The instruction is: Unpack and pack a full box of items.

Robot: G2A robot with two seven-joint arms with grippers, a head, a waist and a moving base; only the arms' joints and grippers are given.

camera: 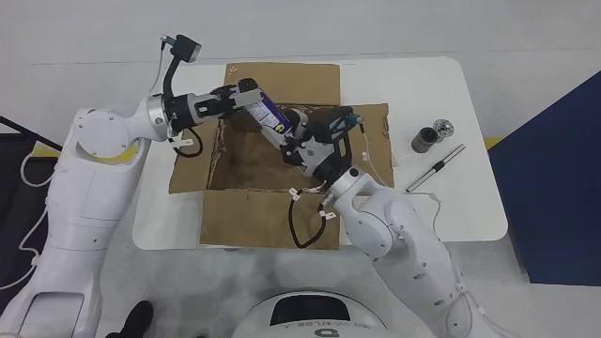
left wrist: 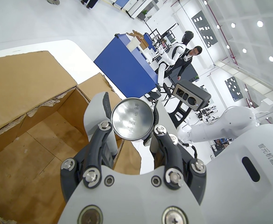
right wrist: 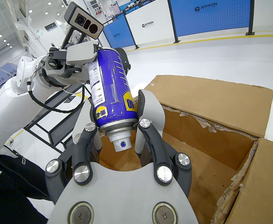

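Nearest my body, on the white table [camera: 441, 216]: one cardboard box [camera: 246, 164], open at the top, with torn edges along its walls. Its near flap [camera: 254, 221] lies folded out flat toward me.

On my right, on bare tabletop and not touching the box's right flap [camera: 376, 136]:
- one slim metal rod [camera: 435, 168], lying slantwise
- just beyond it, one short dark cylinder [camera: 425, 139], with a smaller shiny metal piece [camera: 444, 129] just beside it

Above the open box, toward its right half: my right gripper [right wrist: 116, 110]. Its fingers press against opposite sides of one blue spray can [right wrist: 113, 82] at the top shoulder. The white nozzle [right wrist: 121, 142] points back toward my right wrist.

Between my two grippers: the same can, held in the air over the box. It is tilted and touches neither the cardboard nor the table. The body is blue with yellow markings and a white printed panel down one side.

Farther on, over the far left part of the box: my left gripper [left wrist: 131, 115]. Its fingers are clamped on the can's other end, one on each side. The round bare-metal base [left wrist: 129, 127] faces my left wrist.

Beyond both grippers: the box's far flap [camera: 291, 80], folded out flat on the table, away from me
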